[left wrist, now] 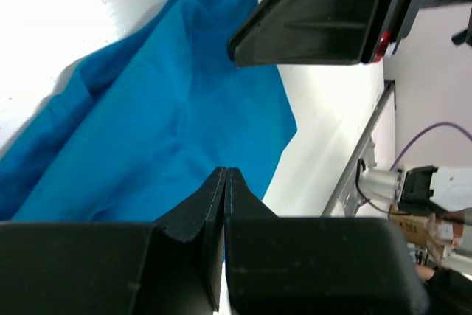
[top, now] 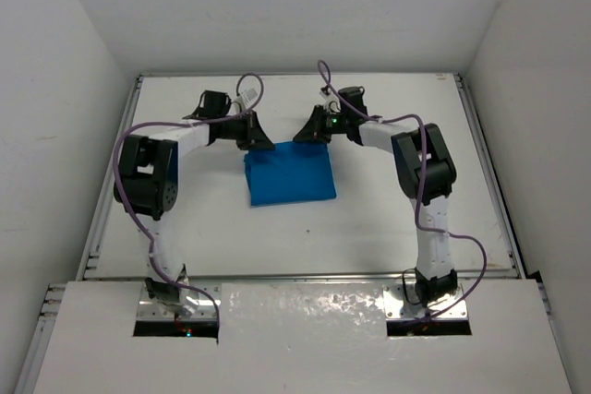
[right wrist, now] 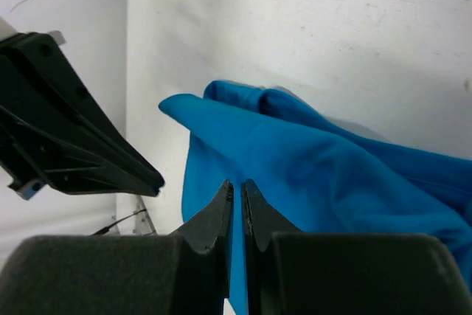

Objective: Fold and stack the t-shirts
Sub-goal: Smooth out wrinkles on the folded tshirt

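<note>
T-shirt [top: 289, 175] lies folded at mid-table [top: 388, 228]. Toward the table's far edge, my right gripper [right wrist: 237, 184] pinches blue cloth. My left gripper [left wrist: 225, 173] is clamped together, cloth between unconfirmed.

Left gripper [top: 258, 139] and right gripper [top: 310, 132] crowd the t-shirt's [top: 289, 177] far edge, with a narrow gap between them. The table [top: 388, 228] lies open on the near and right sides. Rails [top: 489, 182] and walls [top: 545, 89] bound it. The far strip seems passable.
</note>
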You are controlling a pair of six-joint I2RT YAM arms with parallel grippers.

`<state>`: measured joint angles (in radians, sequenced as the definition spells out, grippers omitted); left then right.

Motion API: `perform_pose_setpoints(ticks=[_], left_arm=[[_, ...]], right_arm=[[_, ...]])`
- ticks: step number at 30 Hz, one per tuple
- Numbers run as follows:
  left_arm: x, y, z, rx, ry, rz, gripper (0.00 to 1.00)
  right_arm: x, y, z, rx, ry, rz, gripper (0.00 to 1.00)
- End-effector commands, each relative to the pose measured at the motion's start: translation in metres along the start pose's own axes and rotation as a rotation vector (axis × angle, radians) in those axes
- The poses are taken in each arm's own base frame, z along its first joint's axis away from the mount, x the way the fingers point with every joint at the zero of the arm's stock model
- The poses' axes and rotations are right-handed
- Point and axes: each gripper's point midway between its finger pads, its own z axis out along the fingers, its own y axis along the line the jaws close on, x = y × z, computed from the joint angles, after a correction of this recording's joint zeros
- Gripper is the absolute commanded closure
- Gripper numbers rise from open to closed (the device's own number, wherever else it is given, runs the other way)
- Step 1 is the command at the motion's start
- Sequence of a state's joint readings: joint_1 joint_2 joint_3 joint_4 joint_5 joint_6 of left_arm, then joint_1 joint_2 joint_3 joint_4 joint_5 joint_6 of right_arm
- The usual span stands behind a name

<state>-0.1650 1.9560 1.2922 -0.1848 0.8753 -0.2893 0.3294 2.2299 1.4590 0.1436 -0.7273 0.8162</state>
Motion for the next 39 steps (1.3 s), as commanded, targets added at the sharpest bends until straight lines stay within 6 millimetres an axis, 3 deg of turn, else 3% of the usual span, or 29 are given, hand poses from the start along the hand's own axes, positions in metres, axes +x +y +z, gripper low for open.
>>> perform_pose_setpoints(ticks=[1,6,9,14,17,23,27,30,31,32,33,34,36,37,38,39], left_arm=[[0.006,-0.001,0.005,0.041,0.024,0.059,1.00],[0.001,0.046,0.028,-0.027,0.028,0.025,1.00],[-0.018,0.064,0.038,-0.027,-0.025,0.014,1.00],[-0.054,0.078,0.044,-0.028,-0.122,0.060,1.00],[-0.069,0.074,0.041,-0.004,-0.154,0.079,1.00],[-0.075,0.084,0.028,-0.020,-0.181,0.051,1.00],[-0.093,0.088,0.017,-0.051,-0.234,0.027,1.00],[-0.114,0.075,0.002,-0.100,-0.281,0.043,1.00],[-0.132,0.059,-0.010,-0.114,-0.325,0.079,1.00],[-0.129,0.060,-0.016,-0.158,-0.307,0.036,1.00],[-0.137,0.057,-0.023,-0.196,-0.325,0.039,1.00],[-0.144,0.043,-0.033,-0.200,-0.342,0.054,1.00],[-0.139,0.032,-0.039,-0.230,-0.307,0.041,0.95],[-0.138,0.023,-0.045,-0.247,-0.301,0.079,0.93],[-0.118,0.026,-0.042,-0.280,-0.239,0.052,0.91],[-0.111,0.022,-0.047,-0.296,-0.225,0.060,0.85]], right_arm=[[-0.007,0.009,0.008,-0.079,-0.001,-0.010,0.94],[-0.010,-0.007,0.016,-0.066,0.000,0.011,0.95],[-0.011,-0.021,0.019,-0.049,0.003,0.021,0.95],[-0.009,-0.052,0.017,-0.020,-0.003,0.076,0.95],[-0.017,-0.065,0.002,-0.026,-0.066,0.118,0.95],[-0.029,-0.067,-0.009,-0.066,-0.113,0.127,0.95],[-0.048,-0.040,-0.016,-0.140,-0.151,0.083,0.92],[-0.065,-0.012,-0.030,-0.165,-0.182,0.027,0.83],[-0.071,-0.003,-0.035,-0.163,-0.193,-0.010,0.77],[-0.069,-0.003,-0.039,-0.131,-0.182,0.005,0.72],[-0.080,0.012,-0.051,-0.109,-0.218,-0.060,0.66],[-0.082,0.013,-0.056,-0.073,-0.226,-0.070,0.61],[-0.068,0.002,-0.068,0.055,-0.190,-0.069,0.49],[-0.074,0.002,-0.082,0.151,-0.233,-0.079,0.46],[-0.055,-0.012,-0.089,0.236,-0.180,-0.030,0.39],[-0.044,-0.022,-0.095,0.290,-0.155,-0.038,0.34]])
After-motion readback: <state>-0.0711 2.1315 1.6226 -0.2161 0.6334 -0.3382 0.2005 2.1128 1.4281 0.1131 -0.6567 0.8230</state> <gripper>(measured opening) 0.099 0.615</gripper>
